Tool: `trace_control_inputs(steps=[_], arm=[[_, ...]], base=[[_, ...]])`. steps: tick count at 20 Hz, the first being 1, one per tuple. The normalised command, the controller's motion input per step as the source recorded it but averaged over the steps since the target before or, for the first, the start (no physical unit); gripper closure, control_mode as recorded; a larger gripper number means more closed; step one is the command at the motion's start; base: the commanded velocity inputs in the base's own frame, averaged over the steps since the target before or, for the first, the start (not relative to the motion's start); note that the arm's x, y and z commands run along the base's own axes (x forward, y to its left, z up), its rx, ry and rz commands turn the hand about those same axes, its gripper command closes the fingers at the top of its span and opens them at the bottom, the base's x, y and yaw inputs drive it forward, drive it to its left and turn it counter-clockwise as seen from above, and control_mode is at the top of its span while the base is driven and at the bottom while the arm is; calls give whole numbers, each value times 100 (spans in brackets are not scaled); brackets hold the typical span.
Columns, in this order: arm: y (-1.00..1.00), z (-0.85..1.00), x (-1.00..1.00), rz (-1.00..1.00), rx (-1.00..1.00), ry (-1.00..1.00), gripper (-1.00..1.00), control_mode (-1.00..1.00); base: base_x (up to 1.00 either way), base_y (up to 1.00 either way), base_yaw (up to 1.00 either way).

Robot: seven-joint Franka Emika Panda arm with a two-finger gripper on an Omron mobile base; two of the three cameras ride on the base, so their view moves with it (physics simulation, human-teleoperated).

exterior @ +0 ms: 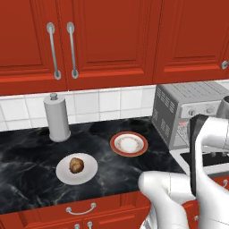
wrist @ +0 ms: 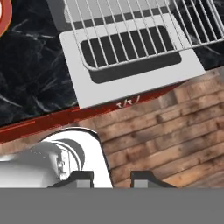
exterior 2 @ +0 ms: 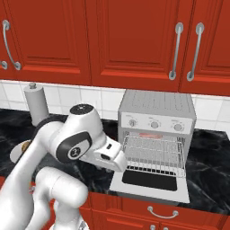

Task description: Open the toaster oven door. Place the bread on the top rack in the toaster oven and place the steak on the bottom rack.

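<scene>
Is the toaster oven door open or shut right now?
Open. The toaster oven door lies folded down flat, and the wire racks show inside.

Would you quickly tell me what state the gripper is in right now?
Gripper: jaws slightly apart, holding nothing, in front of the open toaster oven door.

Even, shadowless rendered light fills all three views, bright on the red cabinets (exterior: 112, 40) and the dark marble counter (exterior: 27, 165), with a soft sheen on the toaster oven (exterior 2: 157, 108), slightly soft low-resolution edges, and no visible lens distortion.
</scene>
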Motion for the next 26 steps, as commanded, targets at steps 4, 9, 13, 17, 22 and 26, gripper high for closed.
trace_control_inputs(steps=[4,9,13,17,22,26], arm=[[80,40,0,9,1,-1,-100,-100],[76,31,1,15,0,0,-100,-100],[80,20,2,17,0,0,-100,-100],[87,5,4,17,0,0,-100,-100],[82,0,2,16,0,0,-100,-100],[77,0,2,10,2,0,-100,-100]], base=[[0,0,0],[0,0,0],[0,0,0],[0,0,0],[0,0,0],[0,0,0]])
